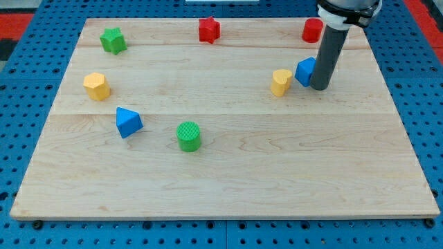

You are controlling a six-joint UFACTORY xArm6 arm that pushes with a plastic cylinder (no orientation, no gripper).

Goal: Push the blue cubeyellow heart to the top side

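Observation:
The blue cube [305, 71] sits at the board's upper right, partly hidden behind my rod. The yellow heart [280, 81] stands just to the cube's left, close to it or touching. My tip [319, 87] rests on the board against the cube's right lower side. The rod rises from there to the view's top edge.
A red cylinder [312, 30] stands above the cube near the top edge. A red star [209, 30] and a green star [113, 40] are along the top. A yellow hexagon [97, 86], a blue triangle [128, 122] and a green cylinder [189, 135] lie to the left.

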